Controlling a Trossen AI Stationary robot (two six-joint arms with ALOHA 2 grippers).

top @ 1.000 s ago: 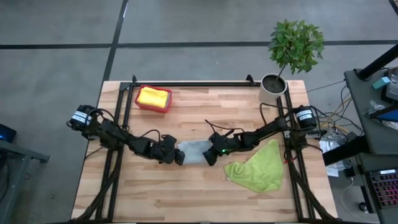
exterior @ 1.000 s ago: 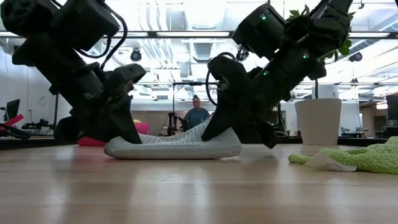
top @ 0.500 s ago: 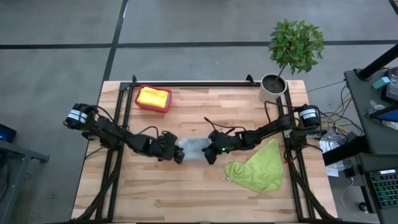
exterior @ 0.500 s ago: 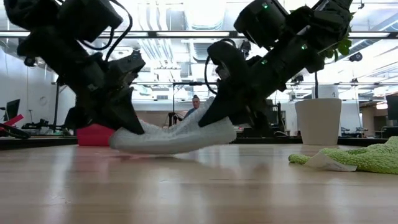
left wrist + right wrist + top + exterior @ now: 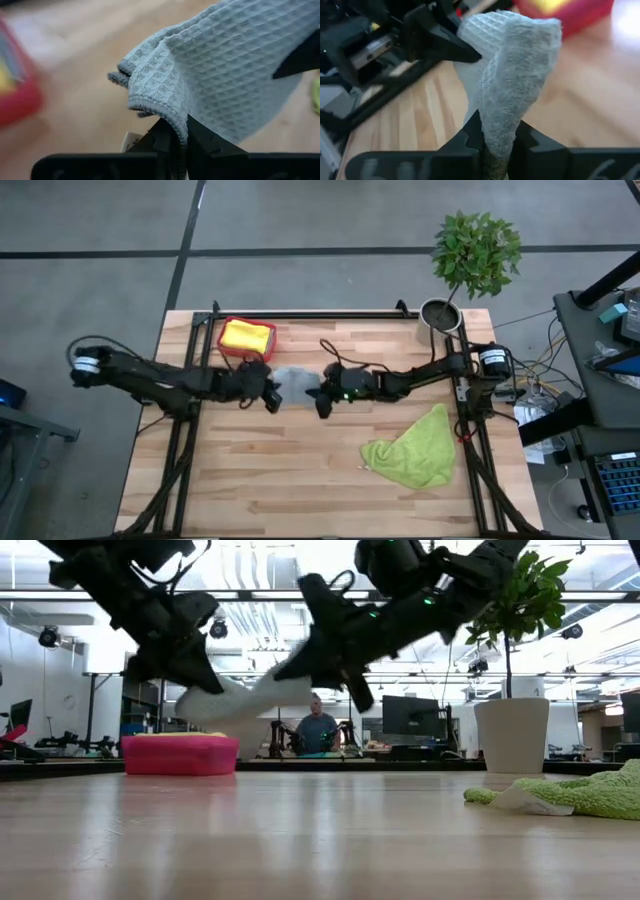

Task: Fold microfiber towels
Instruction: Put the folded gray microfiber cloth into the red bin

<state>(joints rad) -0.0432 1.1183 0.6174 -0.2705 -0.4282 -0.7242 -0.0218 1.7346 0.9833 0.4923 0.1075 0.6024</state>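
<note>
A folded grey-blue waffle microfiber towel [image 5: 294,380] hangs in the air between my two grippers, clear of the wood, as the low view [image 5: 243,697] shows. My left gripper [image 5: 269,393] is shut on its left end, and my right gripper [image 5: 321,393] is shut on its right end. A yellow towel [image 5: 247,335] lies in the red bin [image 5: 226,348] at the far left. A lime green towel [image 5: 412,448] lies crumpled on the table at the near right. My left gripper pinches the towel's left end at a hemmed, folded corner [image 5: 172,119] between its two fingers, with several layers in the hold. The fingers slant down from the table's left side. The towel is lifted clear and stretches away toward the other gripper. My right gripper pinches the towel's right end [image 5: 496,131] between its two fingers, where the cloth is bunched in several layers. The fingers come nearly level from the table's right side. The towel rises from the hold, clear of the table.
A white pot with a green plant [image 5: 440,316] stands at the far right corner. Black frame rails [image 5: 300,314] run along the far edge and down both sides. Bare wood [image 5: 290,480] spreads across the near half, left of the green towel.
Both grippers have taken hold of the folded towel's ends and risen with it, moving toward the table's far edge and the red bin. The towel, flat on the table a second ago, now hangs clear between them. Both wrists have rolled.
</note>
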